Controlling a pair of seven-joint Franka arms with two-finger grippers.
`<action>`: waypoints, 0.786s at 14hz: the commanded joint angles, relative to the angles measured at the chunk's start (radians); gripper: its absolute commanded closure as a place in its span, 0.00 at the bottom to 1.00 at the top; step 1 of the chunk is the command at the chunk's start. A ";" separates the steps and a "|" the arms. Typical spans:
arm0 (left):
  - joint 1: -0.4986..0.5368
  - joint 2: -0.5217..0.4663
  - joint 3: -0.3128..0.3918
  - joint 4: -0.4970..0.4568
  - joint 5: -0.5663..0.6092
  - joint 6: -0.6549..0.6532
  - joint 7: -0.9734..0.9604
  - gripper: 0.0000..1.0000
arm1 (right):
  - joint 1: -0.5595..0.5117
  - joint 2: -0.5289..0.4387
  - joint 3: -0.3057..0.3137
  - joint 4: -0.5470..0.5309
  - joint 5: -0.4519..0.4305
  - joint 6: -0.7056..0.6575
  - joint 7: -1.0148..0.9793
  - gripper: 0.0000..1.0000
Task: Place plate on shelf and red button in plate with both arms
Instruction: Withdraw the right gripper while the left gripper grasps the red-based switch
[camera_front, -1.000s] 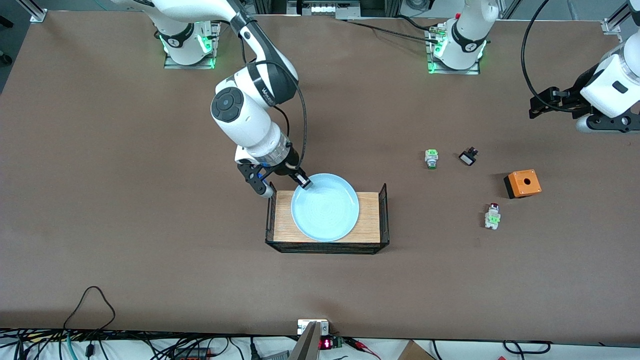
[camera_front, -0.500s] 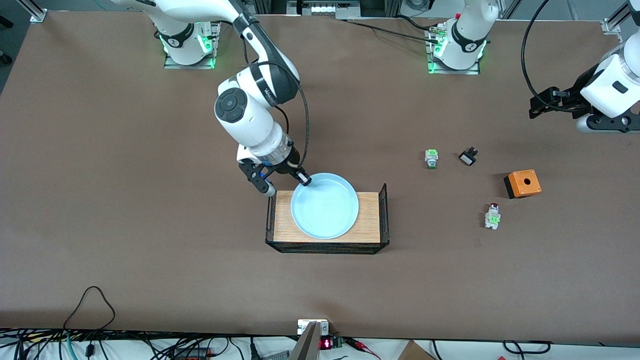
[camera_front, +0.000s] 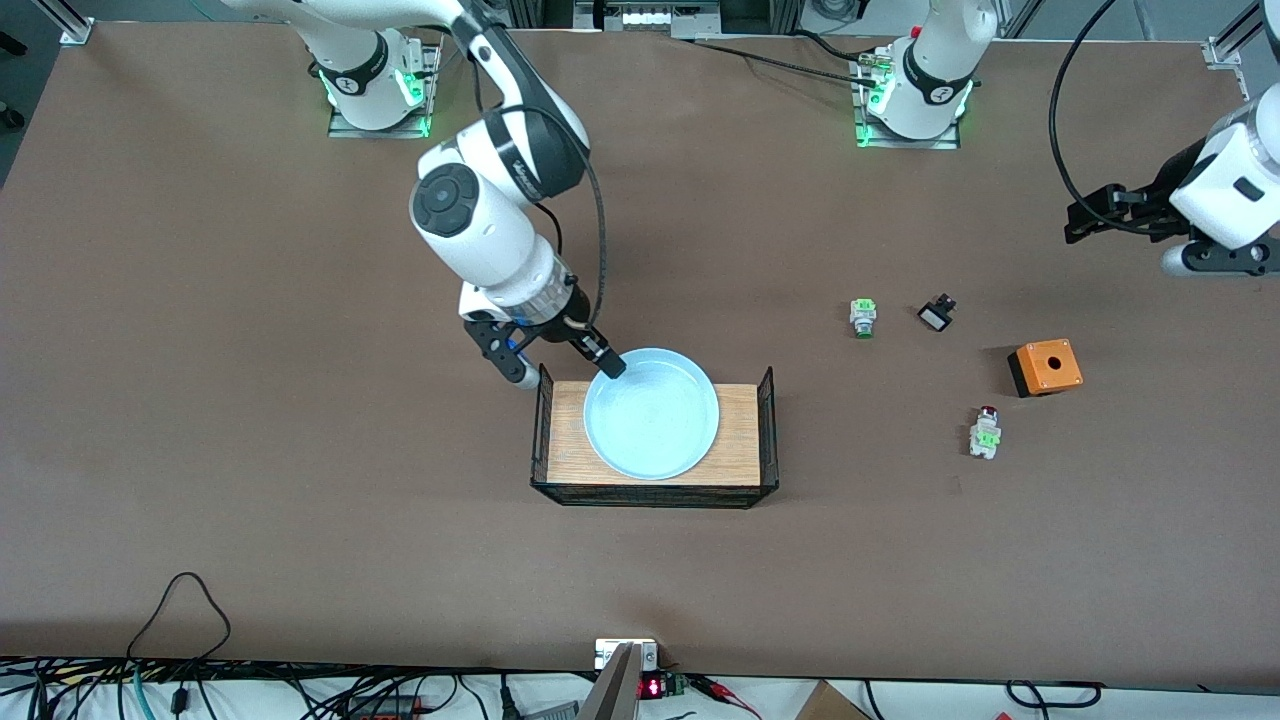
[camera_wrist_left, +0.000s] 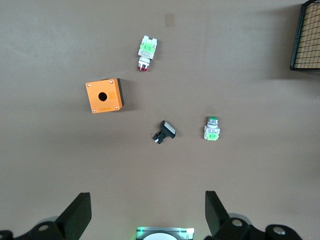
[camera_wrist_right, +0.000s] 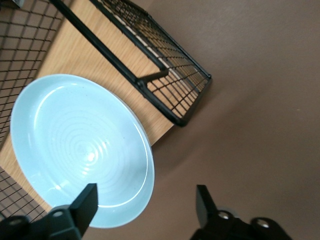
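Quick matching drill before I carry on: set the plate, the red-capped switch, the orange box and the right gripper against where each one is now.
Things:
1. round pale blue plate
2. small white-grey switch with a red cap
3. orange box with a hole
4. right gripper

Places or states:
A. open, at the plate's rim
B. on the wooden tray with wire-mesh ends
C. on the bare table, nearer the front camera than the orange box
D. on the table toward the left arm's end, beside a small black part

Pairs: 1-B, 2-C, 3-D, 4-A

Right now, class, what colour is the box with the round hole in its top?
Orange box, with a black side; it shows best in the left wrist view.
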 joint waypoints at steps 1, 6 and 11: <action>0.034 0.095 -0.005 0.064 0.027 0.014 0.021 0.00 | 0.012 -0.050 -0.029 0.042 -0.049 -0.130 -0.004 0.00; 0.028 0.313 -0.019 0.114 0.137 0.179 0.107 0.00 | -0.005 -0.161 -0.046 0.065 -0.142 -0.300 -0.060 0.00; 0.036 0.504 -0.019 0.098 0.128 0.468 0.234 0.00 | -0.136 -0.273 -0.044 0.064 -0.234 -0.463 -0.332 0.00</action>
